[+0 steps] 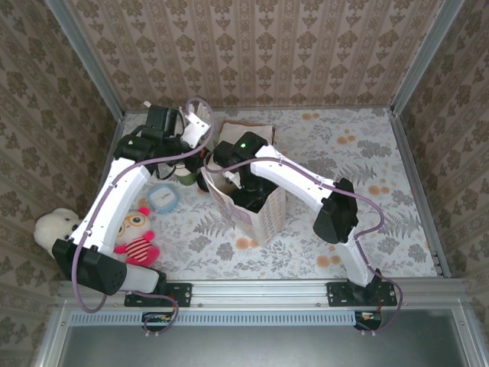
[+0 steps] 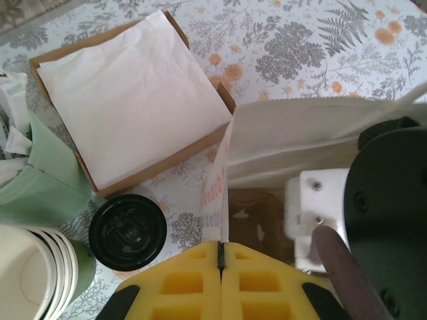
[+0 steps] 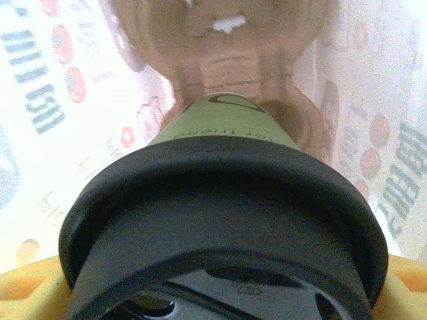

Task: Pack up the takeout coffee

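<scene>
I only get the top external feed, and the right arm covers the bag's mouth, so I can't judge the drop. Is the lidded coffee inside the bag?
Observer: Yes. On the right wrist camera the takeout coffee is deep inside the paper bag, with its base near the bag's bottom.
Operator: Is the right gripper holding it?
Observer: It looks so. The right gripper has its yellow fingers against both sides of the black lid.
Operator: And the left arm?
Observer: On the left wrist camera the left gripper is shut on the bag's rim.
</scene>
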Robot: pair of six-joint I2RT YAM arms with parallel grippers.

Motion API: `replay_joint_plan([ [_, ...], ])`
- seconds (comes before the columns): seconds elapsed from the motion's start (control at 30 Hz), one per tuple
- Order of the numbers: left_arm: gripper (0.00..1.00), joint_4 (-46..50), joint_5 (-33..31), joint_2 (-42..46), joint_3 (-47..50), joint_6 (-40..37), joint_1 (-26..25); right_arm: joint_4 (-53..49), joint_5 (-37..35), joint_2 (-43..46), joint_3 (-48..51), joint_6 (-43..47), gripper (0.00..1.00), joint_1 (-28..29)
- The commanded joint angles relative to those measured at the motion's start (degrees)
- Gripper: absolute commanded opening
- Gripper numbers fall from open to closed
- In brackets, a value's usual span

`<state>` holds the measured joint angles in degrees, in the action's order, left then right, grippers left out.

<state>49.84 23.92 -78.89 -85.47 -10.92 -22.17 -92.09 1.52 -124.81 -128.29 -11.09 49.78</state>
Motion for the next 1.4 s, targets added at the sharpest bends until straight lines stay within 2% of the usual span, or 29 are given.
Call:
replay_joint_plan([
  [0.0, 0.00, 0.0, 1.1, 0.9, 1.2, 0.1, -1.0, -7.1, -1.2, -3.2, -7.2, -0.9, 0.52, 0.5],
  [0.3, 0.00, -0.1, 2.4, 0.3, 1.4, 0.2, -1.2, -5.8, 0.6, -3.9, -11.9, -2.2, 0.52, 0.5],
  [0.57, 0.00, 0.9, 0.4, -0.6, 0.9, 0.0, -0.7, -1.6, 1.6, 3.1, -6.6, -1.0, 0.52, -0.4],
  [0.73, 0.00, 1.0, 0.7, -0.6, 0.8, 0.1, -0.7, -2.8, 1.6, 2.0, -9.3, -1.1, 0.52, -0.7],
  [1.07, 0.00, 1.4, 0.6, -0.9, 0.3, 0.8, 1.1, -2.1, 0.8, 5.3, -6.6, -0.8, 0.52, -0.7],
  [1.23, 0.00, 1.1, 4.1, -0.6, 0.5, 0.3, 0.7, -2.9, 0.6, 5.3, -9.8, -1.8, 0.52, -0.7],
  [1.37, 0.00, 1.1, 3.8, -0.8, 0.6, 0.3, -0.1, -3.8, -1.2, 5.2, -13.0, -3.2, 0.52, -0.7],
])
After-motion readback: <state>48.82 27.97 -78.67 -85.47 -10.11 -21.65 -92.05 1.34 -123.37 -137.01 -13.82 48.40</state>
